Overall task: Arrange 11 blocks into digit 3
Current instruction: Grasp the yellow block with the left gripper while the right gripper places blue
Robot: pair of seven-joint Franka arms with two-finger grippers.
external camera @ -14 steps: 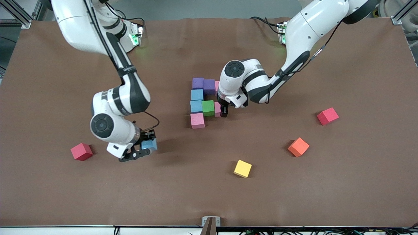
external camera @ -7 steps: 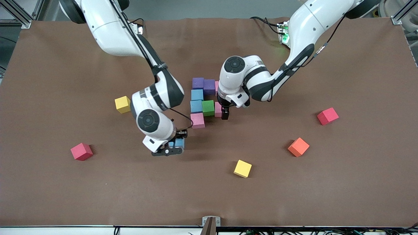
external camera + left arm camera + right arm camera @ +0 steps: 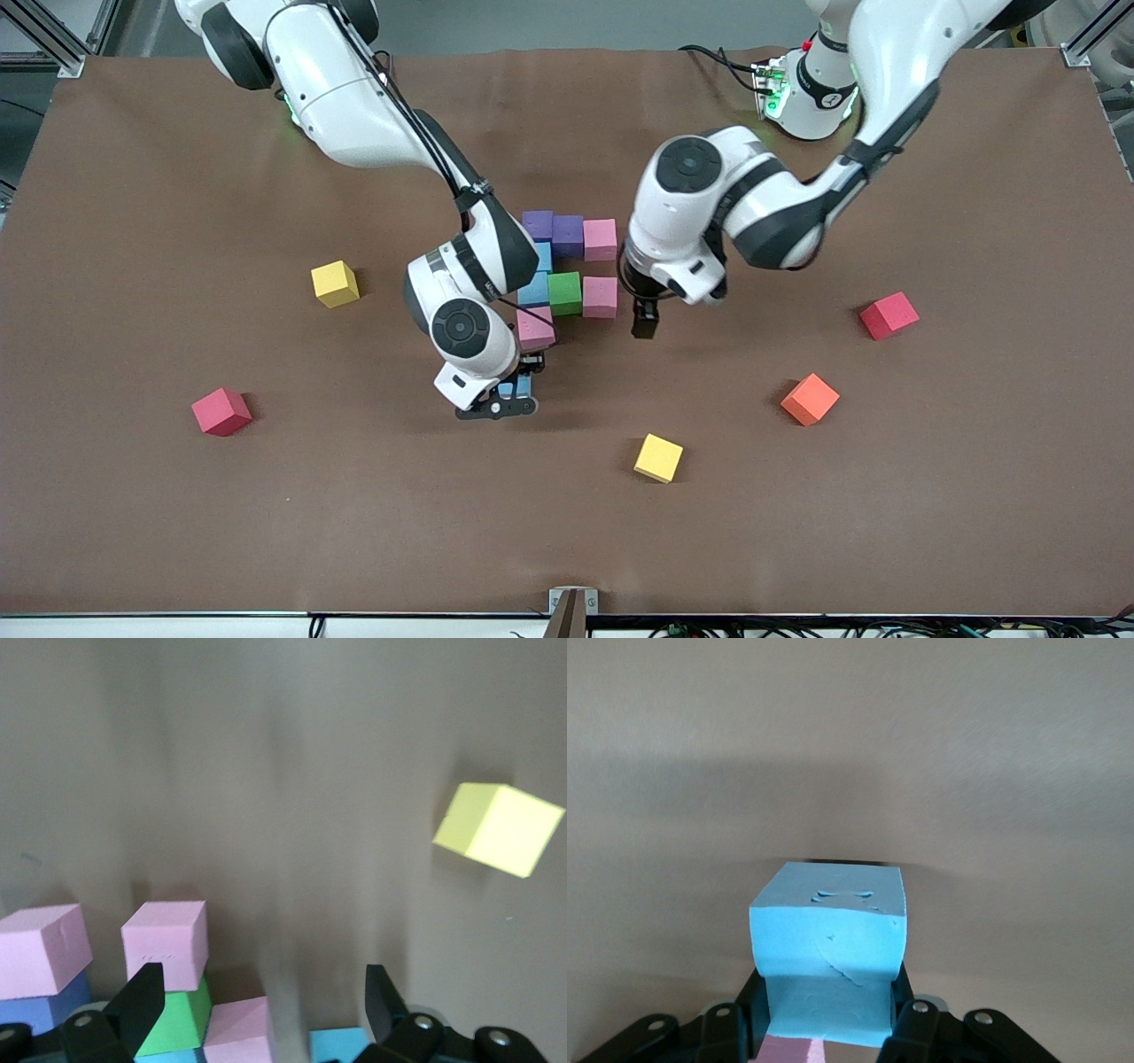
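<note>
Partial digit 3 [image 3: 567,270] sits mid surface [image 3: 177,496], long axis running from the robots' bases toward front cam. Top bar nearest the bases: two purple blocks [image 3: 553,232] + pink block [image 3: 600,239], laid across toward left arm's end. Spine runs down toward the cam at right arm's end: blue blocks [image 3: 535,288], partly hidden by right arm, then a pink one [image 3: 535,328]. Mid bar: green block [image 3: 564,293] + pink [image 3: 600,297], all touching. Right end effector [image 3: 512,396] hangs low just over the surface, nearer cam than the spine's pink end, clamped on a blue block [image 3: 830,948]; fingers press its two sides in right wrist view. Left end effector [image 3: 644,319] is over bare surface just beside mid bar's pink, toward left arm's end; fingers [image 3: 142,1001] spread wide, nothing btwn them. Loose: yellow block [image 3: 658,457] and orange block [image 3: 810,399] nearer cam, second yellow cube [image 3: 335,283] toward right arm's end, red cubes [image 3: 889,315] at both ends.
</note>
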